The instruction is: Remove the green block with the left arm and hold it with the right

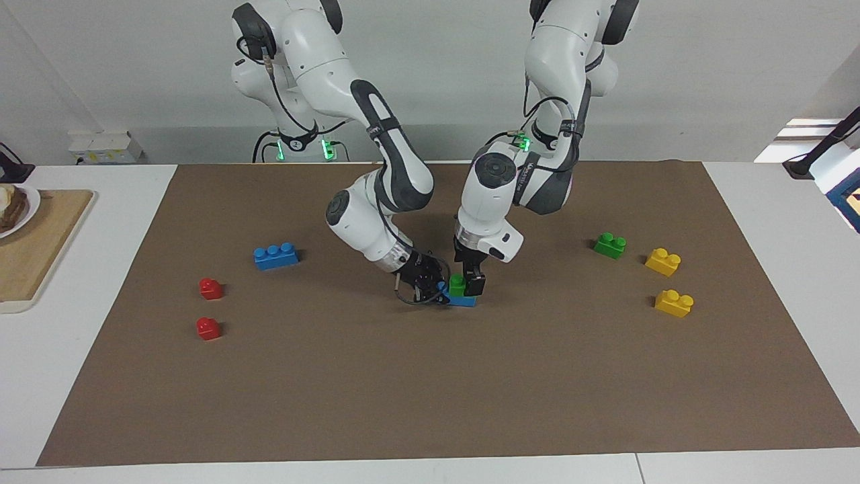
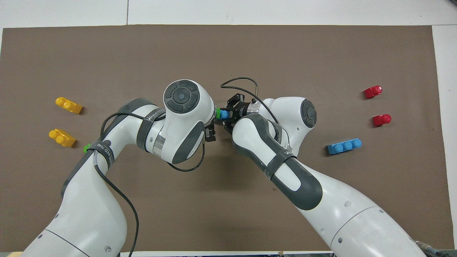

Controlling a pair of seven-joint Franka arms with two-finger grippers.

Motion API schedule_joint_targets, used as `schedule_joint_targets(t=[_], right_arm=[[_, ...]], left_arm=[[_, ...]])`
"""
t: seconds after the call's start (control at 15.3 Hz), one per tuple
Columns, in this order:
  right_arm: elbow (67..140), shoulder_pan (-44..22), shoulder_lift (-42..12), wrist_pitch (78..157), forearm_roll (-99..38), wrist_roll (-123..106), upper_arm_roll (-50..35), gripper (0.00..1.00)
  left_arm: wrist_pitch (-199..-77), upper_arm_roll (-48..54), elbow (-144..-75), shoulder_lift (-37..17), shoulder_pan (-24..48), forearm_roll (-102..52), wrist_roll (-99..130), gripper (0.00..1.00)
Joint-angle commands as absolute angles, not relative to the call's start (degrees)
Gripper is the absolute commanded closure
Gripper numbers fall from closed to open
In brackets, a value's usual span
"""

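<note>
Two green bricks [image 1: 457, 284], two blue [image 1: 276, 256], two yellow [image 1: 663, 261], two red [image 1: 211, 288].

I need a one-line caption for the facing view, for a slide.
Left gripper at the green block stacked on a blue brick; right gripper at the brick's other end.

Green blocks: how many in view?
2. One green block sits on the blue brick between both arms' tools at mid-mat; the other green block lies beside the yellow bricks, toward the left arm's end.
</note>
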State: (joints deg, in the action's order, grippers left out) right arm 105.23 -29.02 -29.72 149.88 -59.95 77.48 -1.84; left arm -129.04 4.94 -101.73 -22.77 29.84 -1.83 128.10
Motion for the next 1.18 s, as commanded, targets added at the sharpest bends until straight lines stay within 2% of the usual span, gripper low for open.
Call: schedule_joint_targets(t=[0.0,0.13,0.26,0.72,1.11], right_arm=[[105.73,-29.09,-29.79,151.35,-61.87,75.67,-1.85,1.00],[106.17,-29.09,-29.79,151.78,-61.87,75.50,-1.85,1.00],[106.61,-29.18,-29.79,152.93,-61.87,74.80,-1.93,1.00],[106.96,-29.18,-29.79,152.93,-61.87,74.00,-1.85,1.00],[106.79,-29.18,-29.71,152.67,-61.79,73.83,-1.85,1.00]], left_arm=[[-130.52,3.96,-102.83,-22.50,31.03,-1.41,129.20,0.07],[-130.52,3.96,-102.83,-22.41,31.03,-1.32,128.76,0.39],[-130.52,4.04,-102.83,-22.50,31.03,-0.36,128.32,1.00],[-129.73,4.04,-102.75,-21.36,30.50,-0.18,128.76,1.00],[-121.57,4.04,-102.74,-12.93,26.99,-0.18,127.53,1.00]])
